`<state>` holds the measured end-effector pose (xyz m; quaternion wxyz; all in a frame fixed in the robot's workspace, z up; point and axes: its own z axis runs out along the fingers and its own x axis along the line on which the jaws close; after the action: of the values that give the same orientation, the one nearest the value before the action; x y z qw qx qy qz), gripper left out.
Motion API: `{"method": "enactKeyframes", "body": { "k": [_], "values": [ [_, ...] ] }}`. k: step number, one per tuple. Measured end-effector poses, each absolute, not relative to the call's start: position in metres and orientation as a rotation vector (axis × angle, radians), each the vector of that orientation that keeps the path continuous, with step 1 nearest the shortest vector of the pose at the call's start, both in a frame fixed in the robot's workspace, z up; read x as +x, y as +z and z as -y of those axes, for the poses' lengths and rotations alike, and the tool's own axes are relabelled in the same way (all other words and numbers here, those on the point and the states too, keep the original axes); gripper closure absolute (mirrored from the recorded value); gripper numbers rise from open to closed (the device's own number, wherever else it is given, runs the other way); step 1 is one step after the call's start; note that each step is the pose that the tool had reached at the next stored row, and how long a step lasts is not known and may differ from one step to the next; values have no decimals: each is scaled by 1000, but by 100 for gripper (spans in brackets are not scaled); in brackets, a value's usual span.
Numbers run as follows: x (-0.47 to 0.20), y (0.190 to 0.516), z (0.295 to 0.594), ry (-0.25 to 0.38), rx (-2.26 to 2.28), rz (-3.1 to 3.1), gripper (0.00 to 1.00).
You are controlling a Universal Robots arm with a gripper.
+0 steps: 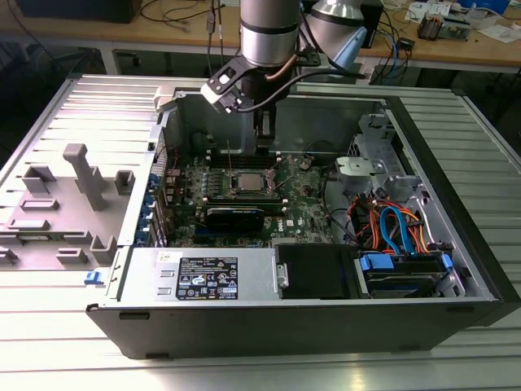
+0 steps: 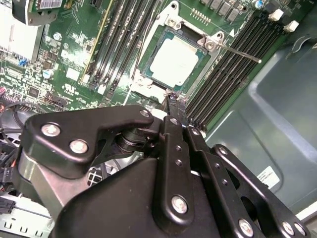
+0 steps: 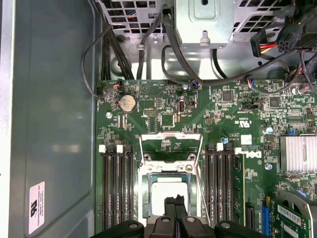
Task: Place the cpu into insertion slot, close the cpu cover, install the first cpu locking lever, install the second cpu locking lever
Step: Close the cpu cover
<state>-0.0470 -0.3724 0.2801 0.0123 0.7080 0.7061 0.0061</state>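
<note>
My fingers (image 2: 171,106) are pressed together with nothing between them, tips hanging over the insertion slot (image 3: 146,198) near its hinge side, inside the open pc case (image 1: 244,326). The cpu (image 2: 176,60) lies flat in the slot, so placing looks done; the cpu cover (image 3: 171,135) stands tilted up at the slot's hinge edge, not down on the chip, and a thin locking lever (image 2: 237,52) pokes out free beside the slot. My call: cover not closed, neither lever latched, so about one step of four is finished and three are left.
</note>
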Motion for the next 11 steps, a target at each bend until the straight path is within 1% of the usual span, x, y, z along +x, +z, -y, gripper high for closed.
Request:
{"method": "enactKeyframes", "body": {
  "k": [11],
  "values": [
    [-31,280,372,19,2207,-2201,89]
  ]
}}
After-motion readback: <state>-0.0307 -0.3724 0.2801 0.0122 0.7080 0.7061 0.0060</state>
